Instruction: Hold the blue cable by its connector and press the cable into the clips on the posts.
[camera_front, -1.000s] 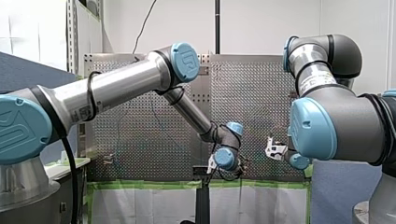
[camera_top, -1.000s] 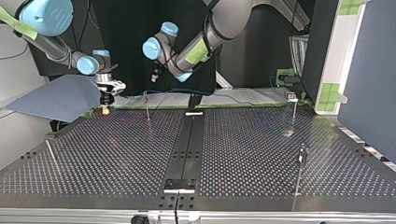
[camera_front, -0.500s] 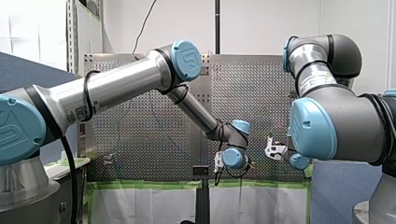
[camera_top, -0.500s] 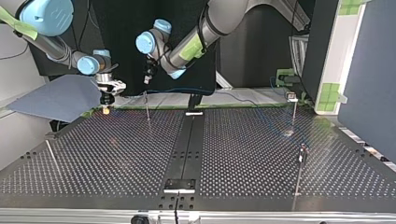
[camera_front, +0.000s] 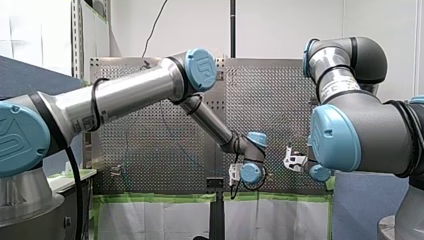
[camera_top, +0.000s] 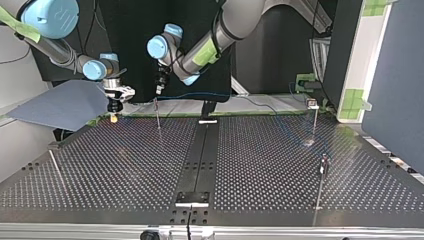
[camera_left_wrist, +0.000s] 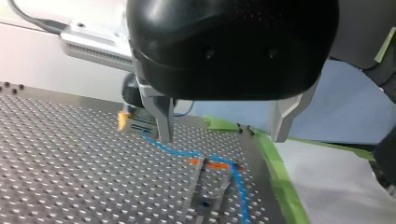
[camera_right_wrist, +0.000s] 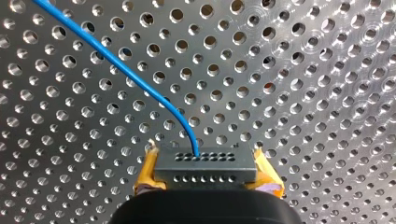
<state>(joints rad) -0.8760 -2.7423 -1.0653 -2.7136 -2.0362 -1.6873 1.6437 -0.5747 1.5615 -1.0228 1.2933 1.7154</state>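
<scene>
Bright, even room light w/ glare rings on the perforated desk (camera_right_wrist: 327, 51), dark bkgd in top view, my left pincer (camera_left_wrist: 223, 137) blurred up close.

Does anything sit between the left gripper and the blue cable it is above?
Nothing visible does: in the left wrist view my black left gripper, fingers open, hangs above the thin blue cable with clear space between them.

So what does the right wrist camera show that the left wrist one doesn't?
Only the right wrist view: the connector's rows of small holes, with the blue cable entering one. Only the left wrist view: my left gripper, fingers open, and green tape along the table's edge. Both: the cable, the perforated table, and my right gripper holding the connector.
</scene>
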